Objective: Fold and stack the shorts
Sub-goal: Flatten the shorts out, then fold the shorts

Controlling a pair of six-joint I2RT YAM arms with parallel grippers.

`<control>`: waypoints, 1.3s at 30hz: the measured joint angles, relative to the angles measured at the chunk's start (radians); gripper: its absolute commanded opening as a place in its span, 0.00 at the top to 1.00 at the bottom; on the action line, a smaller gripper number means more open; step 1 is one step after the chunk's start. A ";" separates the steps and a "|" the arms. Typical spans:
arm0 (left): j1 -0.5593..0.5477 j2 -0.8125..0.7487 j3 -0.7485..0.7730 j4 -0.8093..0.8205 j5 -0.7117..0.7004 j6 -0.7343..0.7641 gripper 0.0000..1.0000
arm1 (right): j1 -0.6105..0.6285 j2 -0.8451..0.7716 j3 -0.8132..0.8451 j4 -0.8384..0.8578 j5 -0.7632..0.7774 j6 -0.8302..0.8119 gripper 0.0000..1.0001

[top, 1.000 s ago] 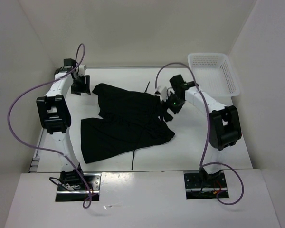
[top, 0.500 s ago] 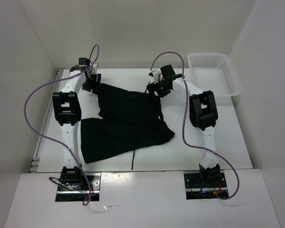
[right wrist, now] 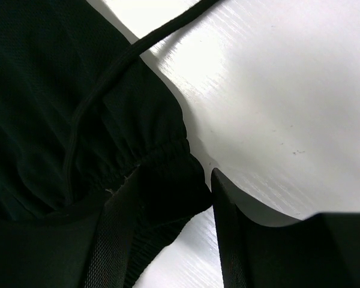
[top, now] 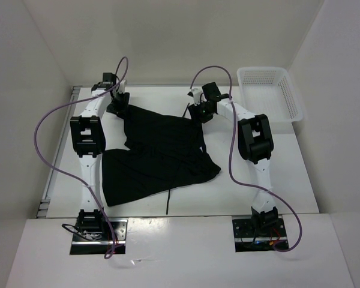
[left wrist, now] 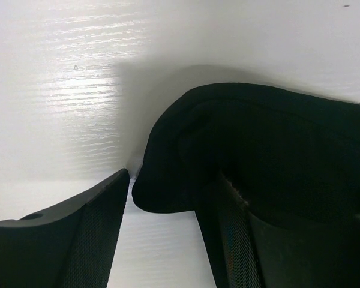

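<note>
On the middle of the table [top: 276,174] the shorts [top: 159,153] lie spread out but rumpled, one leg skewed toward the near edge, drawstring [right wrist: 108,78] loose. No fold made yet, nothing stacked. Left gripper [top: 116,105] sits at the far-left waistband corner, fingers [left wrist: 78,240] spread with the corner between them, not pinched. Right gripper [top: 199,113] is at the far-right corner, also spread astride the gathered waistband. Judging: grasp stage of the first fold. Left to do: close on both corners, fold, stack. White basket [top: 270,90] sits far right, apart from the shorts.
</note>
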 measured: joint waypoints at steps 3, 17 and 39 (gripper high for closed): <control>0.003 0.000 0.000 0.000 0.013 0.002 0.32 | 0.000 0.000 -0.013 0.006 0.006 0.000 0.47; 0.113 -0.008 0.001 -0.035 0.188 0.000 0.32 | 0.006 0.000 -0.030 0.017 0.014 -0.027 0.48; 0.062 0.026 0.034 -0.051 0.229 -0.003 0.91 | 0.031 -0.010 -0.050 0.028 0.020 -0.052 0.78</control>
